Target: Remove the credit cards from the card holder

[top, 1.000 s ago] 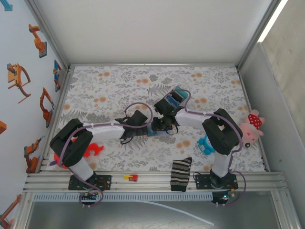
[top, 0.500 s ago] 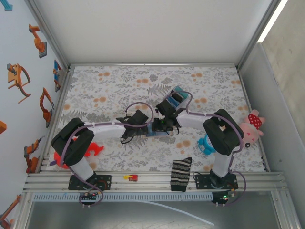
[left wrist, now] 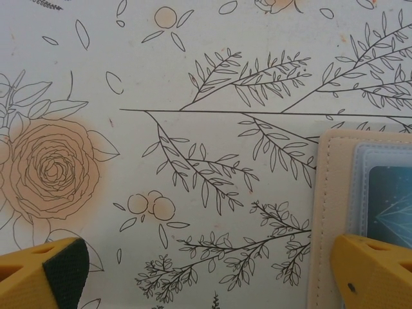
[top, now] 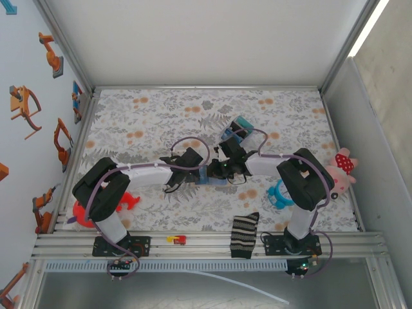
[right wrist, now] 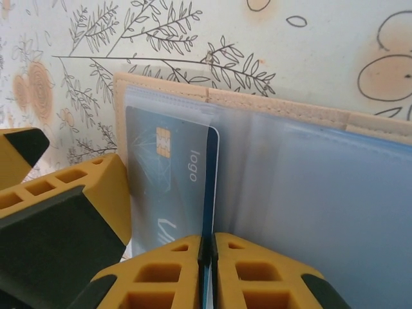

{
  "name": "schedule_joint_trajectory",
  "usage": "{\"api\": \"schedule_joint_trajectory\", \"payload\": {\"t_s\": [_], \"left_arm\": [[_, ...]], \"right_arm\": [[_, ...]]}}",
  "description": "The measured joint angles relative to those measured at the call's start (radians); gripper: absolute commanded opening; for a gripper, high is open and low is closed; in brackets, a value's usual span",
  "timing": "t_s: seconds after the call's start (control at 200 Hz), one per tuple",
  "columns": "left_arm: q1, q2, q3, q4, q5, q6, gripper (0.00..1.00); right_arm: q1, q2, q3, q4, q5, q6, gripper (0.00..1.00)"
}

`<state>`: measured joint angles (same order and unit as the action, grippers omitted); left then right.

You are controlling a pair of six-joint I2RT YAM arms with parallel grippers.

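Pinching one credit card [right wrist: 170, 187], right end effector [right wrist: 207, 243] overhangs one card holder [right wrist: 277, 106].

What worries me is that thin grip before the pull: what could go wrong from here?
The right gripper pinches only the credit card by its narrow edge, so it may slip off when pulled. The card looks seated in the clear sleeve of the card holder, and the left gripper is open with just one finger over the holder's border, so the holder may drag or lift along.
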<state>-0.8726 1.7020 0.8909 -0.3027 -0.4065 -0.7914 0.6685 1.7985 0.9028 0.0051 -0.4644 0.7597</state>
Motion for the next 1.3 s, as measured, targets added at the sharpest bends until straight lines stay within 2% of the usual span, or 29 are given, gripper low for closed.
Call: {"api": "schedule_joint_trajectory", "payload": {"t_s": [0.225, 0.381, 0.571, 1.297], "left_arm": [[-0.002, 0.000, 0.005, -0.018, -0.016, 0.000, 0.97], [-0.004, 0.000, 0.006, -0.026, -0.022, 0.000, 0.97], [-0.004, 0.003, 0.011, -0.034, -0.024, -0.004, 0.97], [-0.004, 0.011, 0.024, -0.051, -0.023, -0.016, 0.97]], "right_arm": [[-0.005, 0.000, -0.007, 0.056, -0.032, 0.020, 0.12], [-0.010, 0.000, -0.013, 0.083, -0.045, 0.035, 0.04], [-0.017, 0.000, -0.027, 0.108, -0.053, 0.039, 0.00], [-0.067, -0.033, -0.064, 0.134, -0.062, 0.041, 0.00]]}}
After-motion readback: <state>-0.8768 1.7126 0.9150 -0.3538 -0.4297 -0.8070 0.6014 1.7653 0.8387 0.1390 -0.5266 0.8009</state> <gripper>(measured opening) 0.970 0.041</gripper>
